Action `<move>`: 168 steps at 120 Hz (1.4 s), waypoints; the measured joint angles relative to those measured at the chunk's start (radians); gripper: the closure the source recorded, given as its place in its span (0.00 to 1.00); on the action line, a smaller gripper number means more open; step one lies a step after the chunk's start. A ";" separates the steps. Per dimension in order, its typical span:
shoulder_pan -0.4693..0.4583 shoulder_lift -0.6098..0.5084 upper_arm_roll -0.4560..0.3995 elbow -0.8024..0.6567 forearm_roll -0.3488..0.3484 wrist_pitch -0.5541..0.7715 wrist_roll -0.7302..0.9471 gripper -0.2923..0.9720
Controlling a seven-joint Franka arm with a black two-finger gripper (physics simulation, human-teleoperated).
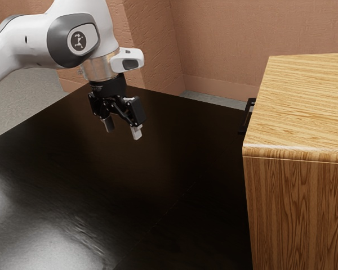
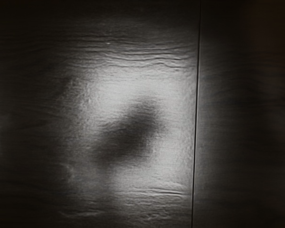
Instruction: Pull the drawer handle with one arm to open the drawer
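Observation:
A light wooden cabinet (image 1: 304,146) stands at the exterior view's right. A small black drawer handle (image 1: 249,113) juts from its far left face, toward the arm. My black gripper (image 1: 122,129) hangs open above the dark table, well to the left of the handle, with nothing between its fingers. The drawer front itself is hidden by the cabinet's side. In the wrist view, the dark tabletop (image 2: 133,95) lies under my hand with a blurred shadow (image 2: 128,135) and a thin seam (image 2: 197,118) running across it.
The black glossy table (image 1: 101,214) spreads between the arm and the cabinet. Brick-coloured walls (image 1: 225,39) close the back, and a grey floor strip runs behind the table.

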 joint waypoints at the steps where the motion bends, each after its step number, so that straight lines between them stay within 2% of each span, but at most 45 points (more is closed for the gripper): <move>1: 0.000 0.000 0.000 0.000 0.000 0.000 0.000 0.23; 44: -0.002 -0.005 -0.002 0.018 0.002 -0.008 -0.006 0.23; 70: -0.001 -0.015 -0.001 0.200 0.004 -0.109 -0.053 0.23; 108: -0.018 -0.032 -0.010 0.221 -0.019 -0.224 -0.145 0.23; 142: -0.003 0.002 -0.011 0.211 -0.039 -0.145 -0.233 0.23; 168: 0.022 0.041 -0.011 0.215 -0.100 -0.071 -0.282 0.23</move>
